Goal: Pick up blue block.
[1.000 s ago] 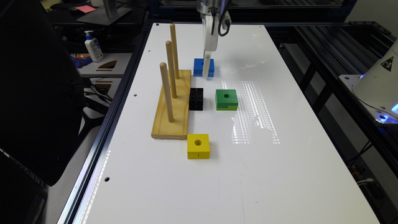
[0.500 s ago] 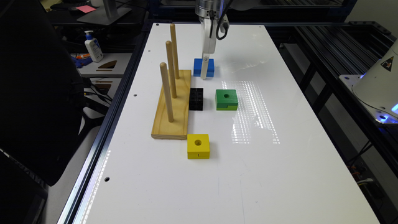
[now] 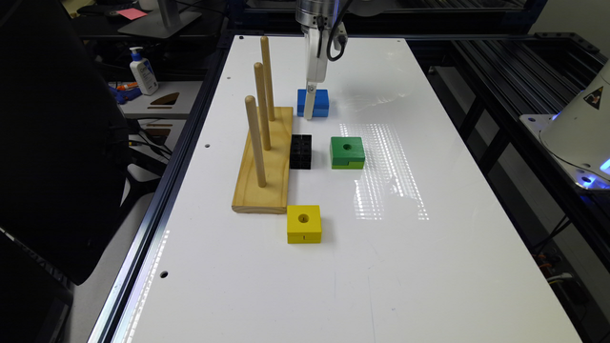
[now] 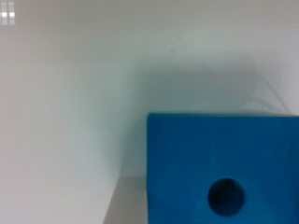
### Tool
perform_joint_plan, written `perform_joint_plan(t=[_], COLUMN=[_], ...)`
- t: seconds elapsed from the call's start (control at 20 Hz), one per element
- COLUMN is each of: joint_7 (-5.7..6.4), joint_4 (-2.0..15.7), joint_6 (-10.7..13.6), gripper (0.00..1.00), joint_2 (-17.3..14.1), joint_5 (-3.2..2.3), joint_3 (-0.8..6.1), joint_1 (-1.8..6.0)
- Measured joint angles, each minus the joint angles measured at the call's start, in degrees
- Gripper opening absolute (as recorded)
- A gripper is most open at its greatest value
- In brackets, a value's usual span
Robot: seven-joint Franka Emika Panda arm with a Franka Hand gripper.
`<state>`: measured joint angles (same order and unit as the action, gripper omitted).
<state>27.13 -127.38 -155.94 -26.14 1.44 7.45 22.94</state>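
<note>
The glossy white bench (image 3: 429, 267) reflects a grid of lights; dark shelving surrounds it. The bright blue squarish block (image 3: 313, 103) sits far down it, the white gripper (image 3: 310, 112) at it, opening unclear.

Wooden base (image 3: 265, 164) with 3 upright pegs; black block (image 3: 300, 151) beside it; green block (image 3: 347, 152); yellow block (image 3: 303, 224).

Bright blue squarish block (image 3: 316, 102), flat on white tabletop, far end beyond the wooden peg base, round hole in top face seen in wrist view (image 4: 226, 196), sharp edges, upright, untilted
</note>
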Motion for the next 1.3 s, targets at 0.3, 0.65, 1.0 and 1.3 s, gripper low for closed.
perform_joint_plan(t=[0.3,0.65,1.0,1.3], joint_7=[0.00,0.00,0.01,0.04], joint_4=[0.00,-0.01,0.00,-0.06], joint_6=[0.1,3.5,7.2,12.5], gripper=[0.00,0.00,0.00,0.00], joint_2=[0.0,3.1,6.6,11.6], joint_5=[0.00,-0.01,-0.01,-0.01], joint_3=[0.00,-0.01,0.00,0.02], joint_1=[0.01,0.08,0.08,0.08])
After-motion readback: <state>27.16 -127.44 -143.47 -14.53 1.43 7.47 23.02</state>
